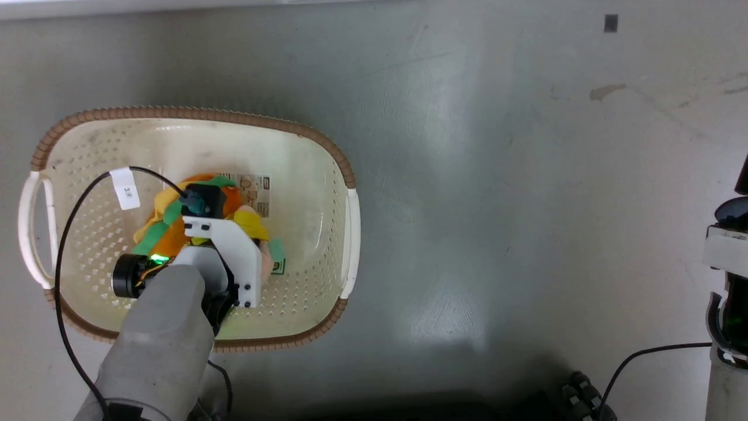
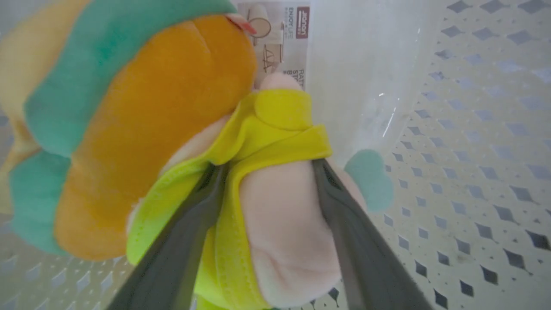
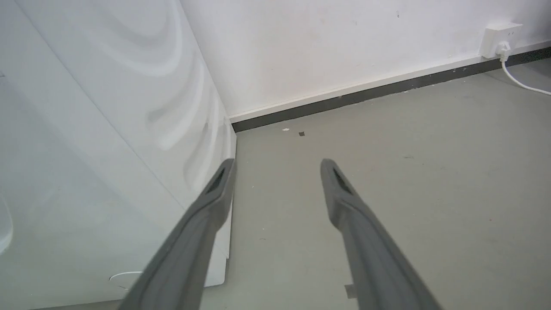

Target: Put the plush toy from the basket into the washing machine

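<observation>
The plush toy (image 1: 175,237), orange with a green stripe and yellow and peach-pink parts, lies in the cream basket (image 1: 193,112) on the floor at the left. My left arm's wrist (image 1: 225,251) reaches down into the basket over the toy. In the left wrist view my left gripper (image 2: 267,165) is open, its two fingers straddling the toy's peach-pink and yellow part (image 2: 280,215) and touching it on both sides. My right gripper (image 3: 277,165) is open and empty above the floor, beside the washing machine's white side panel (image 3: 107,129). The drum and door are out of view.
A paper label (image 1: 257,190) sits on the basket's bottom beside the toy. A black cable (image 1: 64,245) with a white tag loops over the basket's left side. My right arm (image 1: 727,263) stands at the far right. A wall socket (image 3: 501,38) and white cord sit by the baseboard.
</observation>
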